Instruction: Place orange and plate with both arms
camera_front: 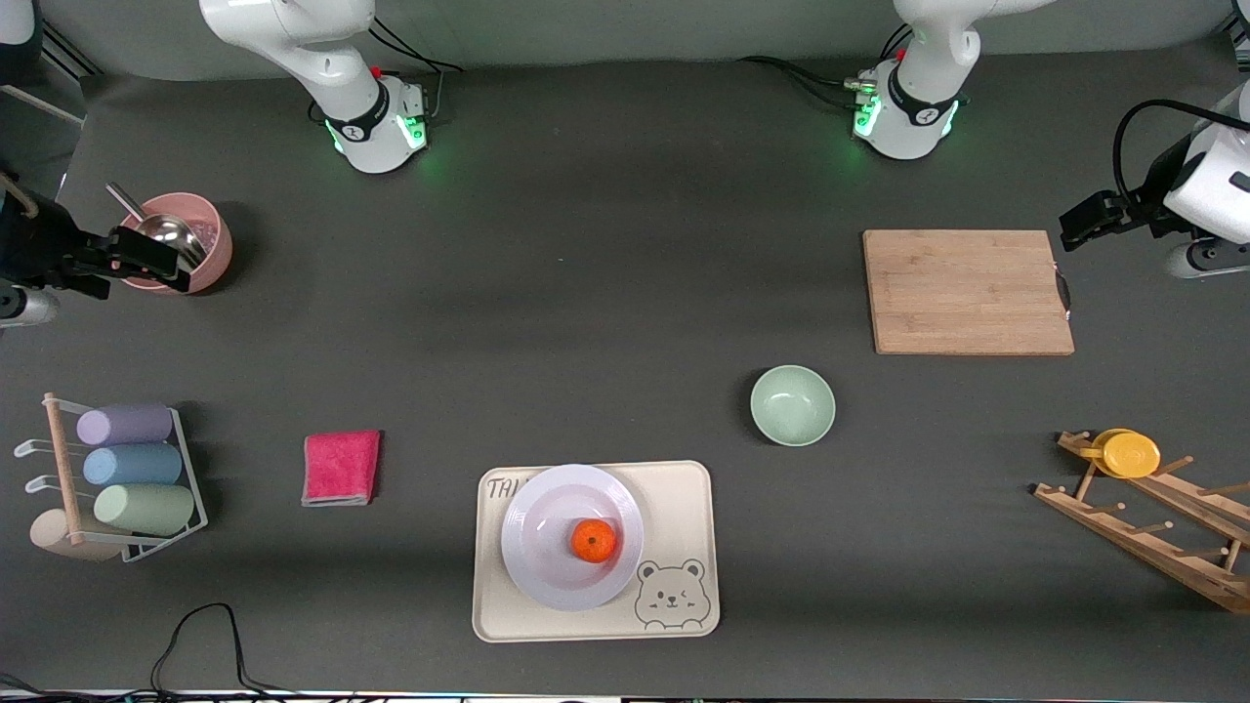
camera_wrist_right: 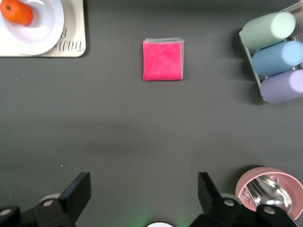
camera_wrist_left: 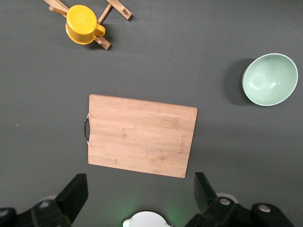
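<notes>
On the cream bear-printed tray [camera_front: 684, 508], at the edge of the table nearest the front camera, we find the plate [camera_front: 547, 576] lying flat with the orange [camera_front: 594, 540] resting in its shallow well, a little off centre; we judge that this is how the task wants them, the fruit kept from rolling by the well and the plate steadied by the tray, so little seems left to do. Both arms wait drawn back toward their own ends of the table. We see the left gripper [camera_wrist_left: 141, 189] hanging over bare table beside the wooden cutting board [camera_front: 967, 291], its fingers spread wide with nothing between them, and the right gripper [camera_wrist_right: 144, 189] hanging equally agape and unladen close to the pink cup [camera_front: 200, 234] that holds a metal spoon. From the front, we can make out both grippers' fingertips, though each arm sits at the frame's edge and is partly cut off. The tray's printed lettering is half covered by the plate, and in the right wrist view the plate and orange are clipped by the frame's corner. Between the arms lie the mint-green bowl [camera_front: 792, 405] and the pink cloth [camera_front: 341, 468], both untouched by either hand.
</notes>
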